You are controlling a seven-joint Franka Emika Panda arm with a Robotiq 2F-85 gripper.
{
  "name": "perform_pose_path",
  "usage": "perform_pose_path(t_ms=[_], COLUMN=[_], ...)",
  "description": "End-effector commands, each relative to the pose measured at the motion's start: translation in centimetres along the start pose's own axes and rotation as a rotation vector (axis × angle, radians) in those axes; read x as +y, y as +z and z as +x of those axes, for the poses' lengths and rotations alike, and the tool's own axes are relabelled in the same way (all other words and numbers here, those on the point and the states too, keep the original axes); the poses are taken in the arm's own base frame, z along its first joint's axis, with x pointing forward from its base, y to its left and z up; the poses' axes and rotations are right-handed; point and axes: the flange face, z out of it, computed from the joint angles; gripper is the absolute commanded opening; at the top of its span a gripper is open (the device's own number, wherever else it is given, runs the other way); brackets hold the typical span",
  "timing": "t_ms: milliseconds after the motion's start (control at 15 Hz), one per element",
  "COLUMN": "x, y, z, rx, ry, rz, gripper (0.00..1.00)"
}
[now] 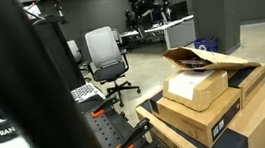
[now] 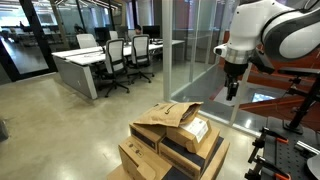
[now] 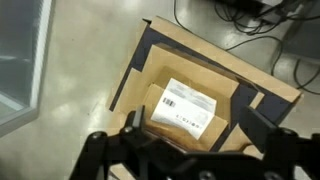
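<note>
hovering with jaws wide open, the hand (image 2: 232, 90) hangs above the labelled cardboard box (image 2: 192, 130) on stacked cartons (image 2: 142, 162).

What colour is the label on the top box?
White label with dark print, on the tan top box. Shows best in the wrist view.

This was an open-plan office that doubled as a robotics lab. In an exterior view, long desks (image 2: 80, 62) ringed with swivel chairs (image 2: 117, 52) stood on a polished concrete floor (image 2: 60, 120), with floor-to-ceiling glass partitions (image 2: 190, 50) beside them. A white robot arm (image 2: 268, 32) reached in next to the glass. In an exterior view, a grey office chair (image 1: 105, 52) and a keyboard (image 1: 84, 91) sat near a stack of cardboard boxes (image 1: 211, 100), one bearing a shipping label.
</note>
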Motion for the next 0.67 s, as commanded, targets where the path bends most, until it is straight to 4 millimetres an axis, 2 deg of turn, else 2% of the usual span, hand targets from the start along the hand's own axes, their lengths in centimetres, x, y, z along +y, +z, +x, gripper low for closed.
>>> perform_pose_path(t_ms=[0,600], x=[-1.2,-2.2], y=[1.1,2.8], z=[0.3,-0.1], rx=[-0.019,-0.048], ry=[-0.038,-0.071], rz=[0.011,0.011], gripper=[1.00,1.00])
